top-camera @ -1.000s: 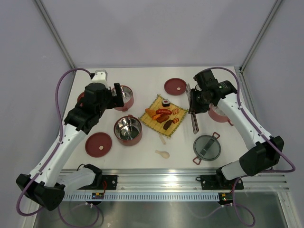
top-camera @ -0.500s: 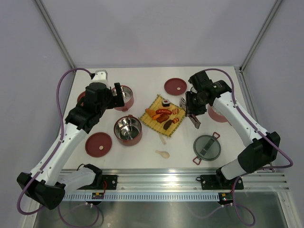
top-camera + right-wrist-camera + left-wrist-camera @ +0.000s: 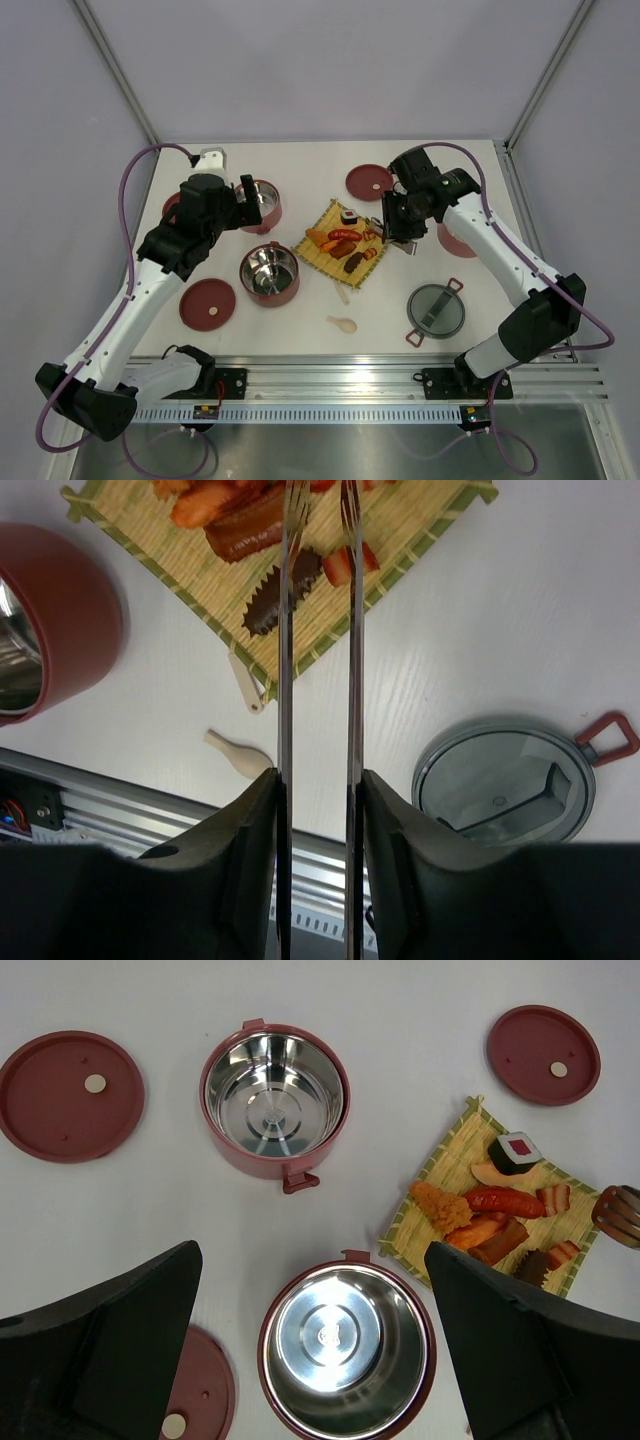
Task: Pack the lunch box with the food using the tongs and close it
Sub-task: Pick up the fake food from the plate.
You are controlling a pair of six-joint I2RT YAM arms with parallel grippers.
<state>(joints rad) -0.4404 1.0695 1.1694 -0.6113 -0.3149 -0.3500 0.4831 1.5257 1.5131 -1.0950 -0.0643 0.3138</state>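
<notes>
1. bench (image 3: 300,170): the whole set lies spread out on it, so each piece can be reached from above.
2. left arm (image 3: 150,270): hangs over the open tiers. the left jaws stand as wide as they go and hold nothing, probably waiting to steady a tier.
3. right arm (image 3: 500,250): the right jaws are closed partway, pinching the tongs (image 3: 284,680).
4. lunch box tiers (image 3: 275,1095): two sit open with bare steel insides, red lids (image 3: 70,1095) laid aside for filling.
5. mat (image 3: 415,1235): holds all the food (image 3: 505,1201), none packed yet.
6. the tongs' tips are slightly parted by the upper bacon slice (image 3: 268,605), probably the first pick.
</notes>
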